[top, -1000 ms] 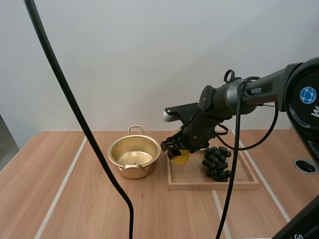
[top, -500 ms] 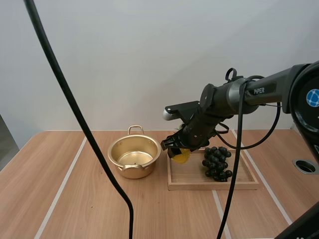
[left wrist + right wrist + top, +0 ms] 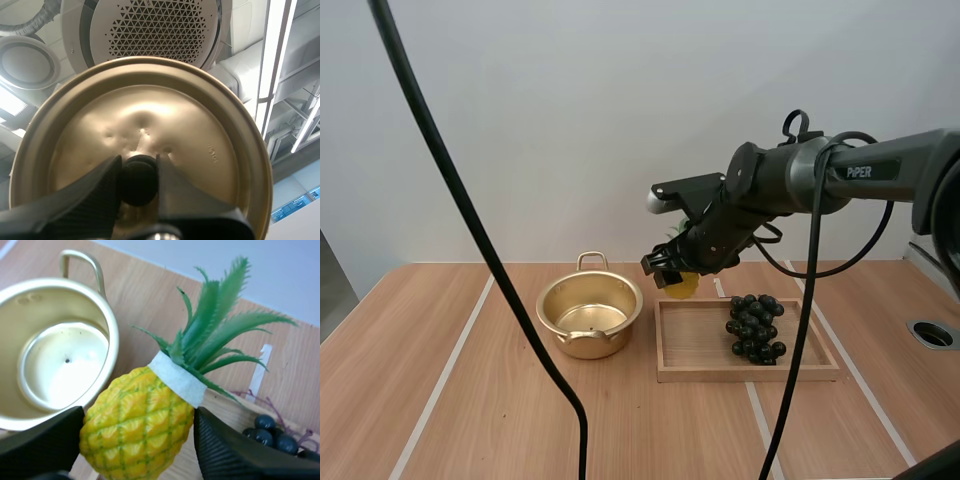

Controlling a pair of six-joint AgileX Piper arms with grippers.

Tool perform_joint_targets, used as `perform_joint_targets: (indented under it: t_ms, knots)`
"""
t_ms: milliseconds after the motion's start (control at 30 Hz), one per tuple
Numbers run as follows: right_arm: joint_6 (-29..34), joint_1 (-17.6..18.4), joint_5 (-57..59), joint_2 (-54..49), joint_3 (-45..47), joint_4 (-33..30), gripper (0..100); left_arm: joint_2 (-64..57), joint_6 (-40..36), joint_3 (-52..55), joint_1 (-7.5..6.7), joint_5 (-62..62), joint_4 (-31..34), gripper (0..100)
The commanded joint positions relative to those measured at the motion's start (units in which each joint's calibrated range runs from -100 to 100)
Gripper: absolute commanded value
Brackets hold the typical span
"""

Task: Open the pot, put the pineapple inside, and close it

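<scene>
Being pinched at its knob [image 3: 137,184] by the left gripper [image 3: 138,167], the lid [image 3: 200,135] is off the pot [image 3: 582,343], while the pineapple [image 3: 137,422], pinched by the right gripper [image 3: 135,442], is not yet put inside.

The right pincer [image 3: 670,271] holds the pineapple [image 3: 683,286] over the tray [image 3: 740,374] edge nearest the open pot [image 3: 588,342].

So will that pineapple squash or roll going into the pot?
Probably stiff and light: the pineapple looks like moulded plastic, undented between the fingers. Its rounded body may roll on the pot floor, though the leaves should check that.
</scene>
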Motion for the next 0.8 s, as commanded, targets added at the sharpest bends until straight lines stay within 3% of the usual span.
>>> perform_joint_targets:
  t_ms: [0,767]
  knots:
    - [-0.4,0.1,0.0,-2.3,-1.3,-0.4,0,-0.1,0.1,-0.1,-0.01,0.2,0.2,0]
    - [-1.5,0.1,-5.7,-6.9,-1.5,1.4,0,-0.2,0.1,-0.1,-0.01,5.0,1.2,0]
